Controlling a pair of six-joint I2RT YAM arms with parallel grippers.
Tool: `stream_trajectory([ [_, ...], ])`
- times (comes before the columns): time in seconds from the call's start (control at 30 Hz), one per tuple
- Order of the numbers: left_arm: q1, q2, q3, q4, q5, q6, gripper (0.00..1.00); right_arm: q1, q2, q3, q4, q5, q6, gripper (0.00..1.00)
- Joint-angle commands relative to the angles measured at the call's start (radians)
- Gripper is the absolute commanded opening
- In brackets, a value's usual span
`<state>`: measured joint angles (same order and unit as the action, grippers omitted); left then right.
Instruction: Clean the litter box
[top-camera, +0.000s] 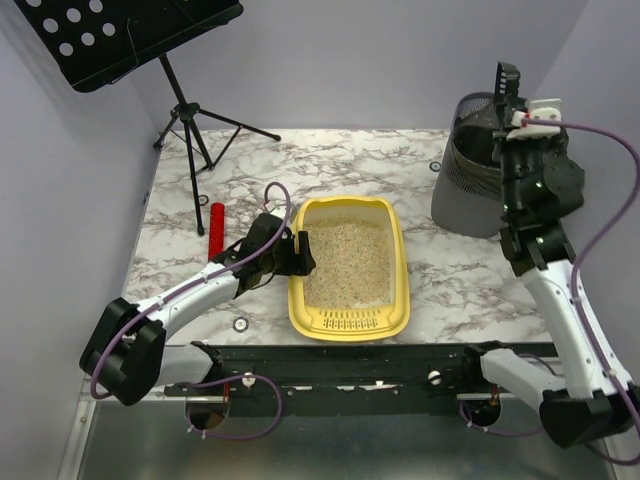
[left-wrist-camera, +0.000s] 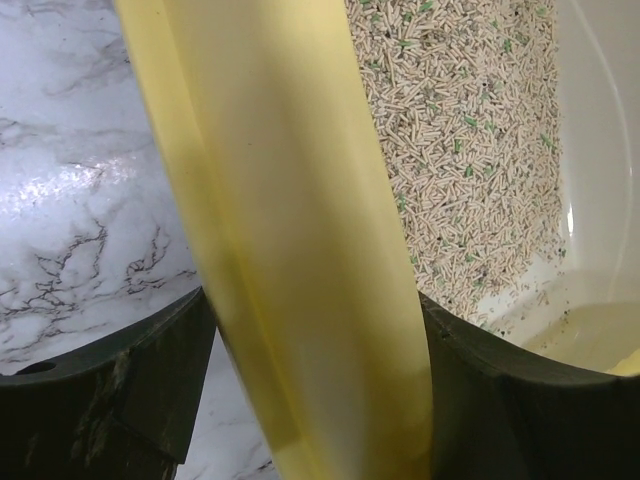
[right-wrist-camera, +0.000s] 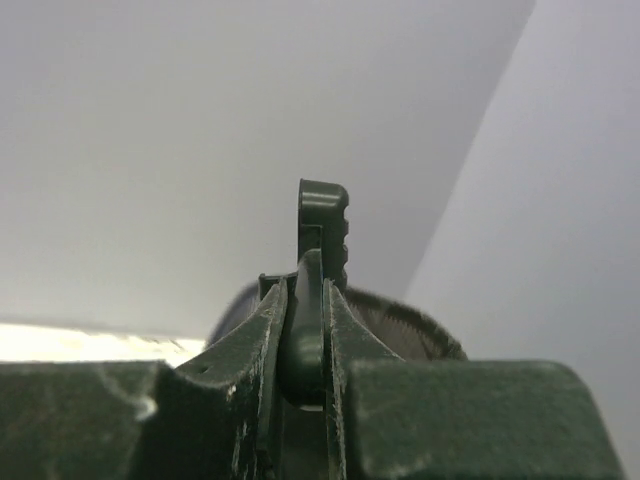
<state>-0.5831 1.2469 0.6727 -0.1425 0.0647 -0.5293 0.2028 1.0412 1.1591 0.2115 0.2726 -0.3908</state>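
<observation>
Yellow plastic jumped out first from the top camera: the litter box (top-camera: 403, 285) lay flat on the marble table (top-camera: 450, 290), slotted sieve at its near end, beige litter spread over its floor. The left gripper (top-camera: 298, 250) sat at the box's left rim, about halfway along. Well off to the box's right, beyond its far corner, the right gripper (top-camera: 512, 108) hung high above the grey bin (top-camera: 465, 185), with a dark scoop (top-camera: 506, 78) pointing up out of it.

Over to the left wrist: the box's rim ran straight between the fingers (left-wrist-camera: 110, 400), one outside over the marble, one inside above the litter (left-wrist-camera: 460, 140). A strip of marble showed between the outer finger and the rim, so the jaws were apart, straddling but not clamped.

Right wrist: the fingers (right-wrist-camera: 250, 350) were pinched tight on the scoop's handle, bin mesh just behind.

The step looked like bracing the box. It would go best with the jaws squared on the rim and closed firmly but gently, since thin plastic would likely flex and a tilt could spill litter.
</observation>
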Motion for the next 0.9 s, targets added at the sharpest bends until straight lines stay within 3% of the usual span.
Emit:
stream_trajectory([
  [0.0, 0.003, 0.045, -0.005, 0.03, 0.034, 0.011, 0.77, -0.002, -0.119, 0.039, -0.141, -0.238, 0.11, 0.0],
  [0.13, 0.002, 0.059, 0.005, 0.021, 0.0, -0.02, 0.75, -0.003, -0.136, 0.121, -0.329, -0.551, 0.298, 0.01],
  [0.27, 0.003, 0.04, -0.005, 0.037, 0.003, -0.041, 0.75, -0.003, -0.029, 0.26, -0.651, -0.989, 0.478, 0.0],
  [0.37, 0.003, 0.01, -0.015, 0.064, 0.015, -0.063, 0.75, 0.006, 0.043, 0.257, -0.698, -1.113, 0.599, 0.01],
  [0.53, 0.003, -0.023, -0.028, 0.058, -0.005, -0.073, 0.72, 0.078, 0.082, 0.185, -0.808, -0.951, 0.672, 0.0],
  [0.63, 0.003, -0.029, -0.032, 0.06, -0.017, -0.09, 0.69, 0.182, 0.097, 0.125, -0.879, -0.843, 0.678, 0.0],
  [0.87, 0.002, -0.029, -0.039, 0.109, 0.03, -0.081, 0.66, 0.3, 0.12, 0.005, -0.93, -0.869, 0.699, 0.0],
])
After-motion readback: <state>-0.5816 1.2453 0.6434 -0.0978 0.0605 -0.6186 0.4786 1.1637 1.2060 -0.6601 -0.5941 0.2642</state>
